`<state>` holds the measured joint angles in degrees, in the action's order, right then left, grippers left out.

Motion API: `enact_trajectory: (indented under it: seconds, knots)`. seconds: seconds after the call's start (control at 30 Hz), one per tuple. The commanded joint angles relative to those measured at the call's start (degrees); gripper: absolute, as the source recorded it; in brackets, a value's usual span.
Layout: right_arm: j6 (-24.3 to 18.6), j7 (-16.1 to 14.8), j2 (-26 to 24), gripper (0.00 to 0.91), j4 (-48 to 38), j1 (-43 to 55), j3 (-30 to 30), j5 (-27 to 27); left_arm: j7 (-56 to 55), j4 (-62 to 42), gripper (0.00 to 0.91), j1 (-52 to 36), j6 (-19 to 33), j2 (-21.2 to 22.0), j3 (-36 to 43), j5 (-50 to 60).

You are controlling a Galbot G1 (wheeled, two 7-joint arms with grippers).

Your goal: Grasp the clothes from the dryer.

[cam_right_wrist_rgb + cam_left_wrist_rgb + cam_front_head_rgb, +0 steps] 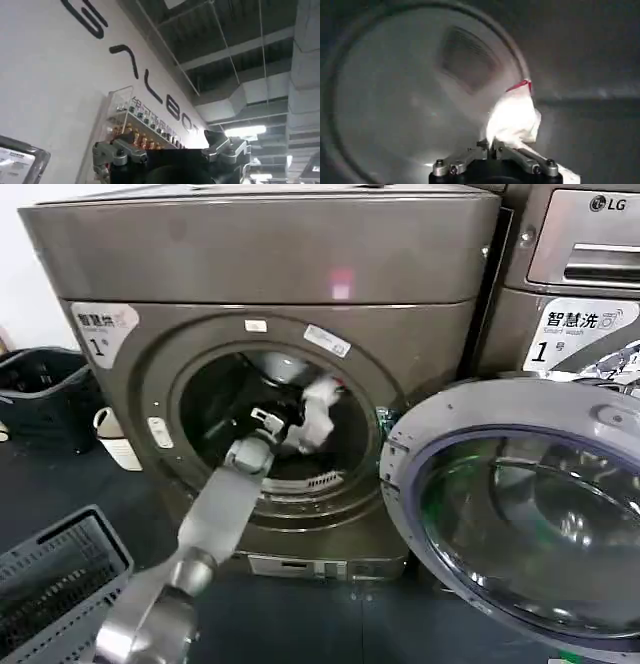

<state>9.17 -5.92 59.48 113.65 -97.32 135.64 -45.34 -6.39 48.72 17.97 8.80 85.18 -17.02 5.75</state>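
Dryer (pixel 250 274): dark grey-brown front-loader filling the upper centre of the head view, with a white "1" sticker (pixel 103 325) at its upper left and a round port at centre.
Door (pixel 520 514): round, glass-windowed, swung open at the lower right of the head view.
Left arm (pixel 215 519): rises from the lower left of the head view and reaches through the port into the drum.
Left gripper (pixel 288 420): inside the drum, at the centre of the port; in the left wrist view its point sits at bottom centre (pixel 491 146). Fingers drawn together, pinching the lower edge of the white cloth.
Cloth (pixel 318 416): white, small beside the drum, hanging bunched just right of the gripper inside the port; the left wrist view shows it at centre right (pixel 515 117), brightly lit, with a red strip at its upper edge.
Drum wall (pixel 395 100): pale, curved, behind the cloth.
Right gripper (pixel 172 150): at the bottom of the right wrist view, raised towards a lettered wall and the ceiling; fingers set wide apart, holding nothing.
Baskets: one dark (pixel 45 389) at the left edge, one grey (pixel 55 579) at the lower left, both on the floor.
LG machine (pixel 580 274): upper right, beside the dryer.
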Motion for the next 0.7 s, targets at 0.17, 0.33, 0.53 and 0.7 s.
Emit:
enact_trajectory:
  seconds: [0.17,0.33,0.53,0.7]
  knots:
    - [-1.06,0.07,-0.51,0.907,-0.61,-0.97,1.95,-1.37,-8.98,7.00,0.000,6.52,1.77,1.37,-4.16,-0.44]
    - [-1.26,0.13,-0.45,0.907,-1.04,-1.51,2.90,-1.63,-8.09,7.39,0.000,6.18,0.66,1.34,-3.78,-1.34]
    - [-1.33,0.08,-0.36,0.907,-1.08,-1.85,3.23,-1.61,-7.06,7.85,0.000,6.68,0.17,0.86,-3.40,-1.88]
    - [-0.17,-0.01,-0.74,0.907,-1.14,-2.28,4.84,-1.32,-6.46,7.86,0.000,6.59,-0.24,0.67,-3.20,-2.47]
